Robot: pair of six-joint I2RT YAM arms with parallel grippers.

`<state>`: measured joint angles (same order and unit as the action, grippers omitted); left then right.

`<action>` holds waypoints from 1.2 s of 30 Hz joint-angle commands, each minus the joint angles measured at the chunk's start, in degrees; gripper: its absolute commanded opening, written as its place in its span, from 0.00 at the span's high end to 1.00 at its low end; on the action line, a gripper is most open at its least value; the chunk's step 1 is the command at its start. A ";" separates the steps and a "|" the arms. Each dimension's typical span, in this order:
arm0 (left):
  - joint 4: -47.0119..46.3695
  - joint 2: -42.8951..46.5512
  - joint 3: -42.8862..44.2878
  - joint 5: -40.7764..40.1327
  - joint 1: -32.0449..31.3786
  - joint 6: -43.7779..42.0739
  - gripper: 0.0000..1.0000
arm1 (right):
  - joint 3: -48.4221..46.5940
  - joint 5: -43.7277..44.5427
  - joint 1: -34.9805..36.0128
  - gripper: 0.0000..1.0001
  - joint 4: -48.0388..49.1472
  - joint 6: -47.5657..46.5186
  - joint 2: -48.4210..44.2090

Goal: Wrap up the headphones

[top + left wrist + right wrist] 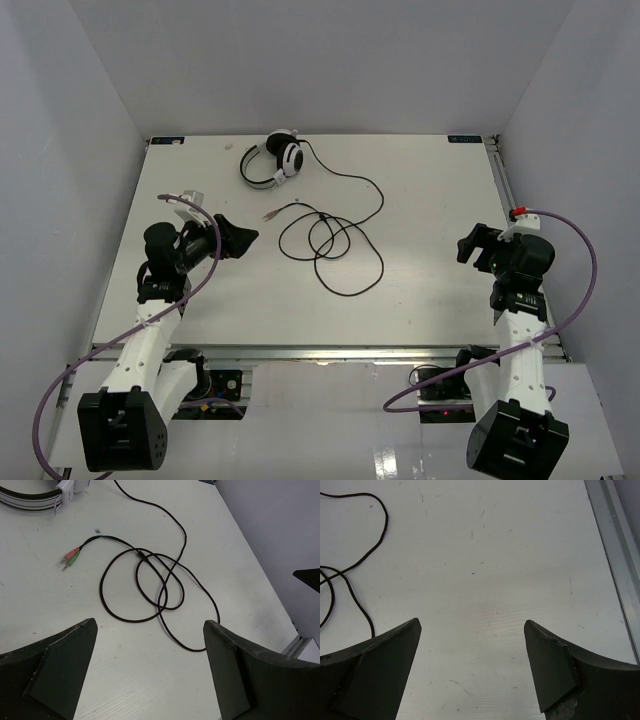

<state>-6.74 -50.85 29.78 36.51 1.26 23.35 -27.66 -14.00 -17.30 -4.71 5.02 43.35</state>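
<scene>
Headphones (pixel 290 160) are the farthest thing from the arms, so take the scene outward from the loose coil of cable (pixel 102 587) in the middle of the table (pixel 430 200). On the near-left side of the coil hangs the left gripper (pixel 149 625), its fingers spread wide with nothing between them and its wrist camera looking straight over the loops. Well apart to the right of the coil, the right gripper (pixel 472 623) is likewise spread and empty over bare tabletop, with only the coil's outer strands at the edge of its view. The coil itself is a few overlapping, uneven loops lying flat. Just beyond it on the left, the cable ends in a pink and a green plug (pixel 71 559), side by side. Farther beyond the coil, near the far edge, the headphones rest on their side, with the cable running from an ear cup back in a wide curve to the coil. The cable looks thin, limp and light: it will probably slide and sag rather than hold a shape, and needs a low pinch, best near the plugs or on a single strand clear of the crossings. The hard, light shell should stand a firm grip at the headband (pixel 256 170).
</scene>
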 commanded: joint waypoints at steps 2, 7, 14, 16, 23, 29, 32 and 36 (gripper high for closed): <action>-1.28 0.90 1.07 1.28 -0.29 0.05 0.02 | -0.69 -14.66 -0.37 0.10 5.04 -5.14 -1.19; -0.14 -0.60 1.45 -0.51 -0.29 0.96 0.02 | -4.16 -51.55 0.72 0.10 -9.84 -41.64 3.92; -0.86 -9.86 4.42 -7.04 -0.29 9.34 0.02 | -3.14 -38.62 4.47 0.08 -4.09 -37.46 10.11; 1.15 -17.95 10.10 -9.31 -0.26 13.64 0.03 | -3.31 -35.84 4.47 0.08 -6.02 -38.49 10.55; 23.80 -51.91 45.89 -24.57 -5.62 27.00 0.09 | -3.91 -39.75 4.82 0.07 -7.11 -38.68 8.89; 45.36 -75.14 78.13 -37.44 -8.50 30.27 0.12 | -3.98 -40.13 5.01 0.08 -7.03 -38.09 6.14; 48.83 -80.55 86.12 -42.72 -9.37 30.26 0.14 | -3.88 -40.05 5.08 0.09 -6.98 -38.06 5.78; 49.72 -83.00 88.92 -45.47 -9.76 30.69 0.19 | -4.16 -40.49 5.11 0.09 -7.27 -38.04 5.84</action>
<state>35.47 -134.47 114.32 -1.33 -8.54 52.48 -30.96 -52.86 -12.48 -12.10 -32.61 49.58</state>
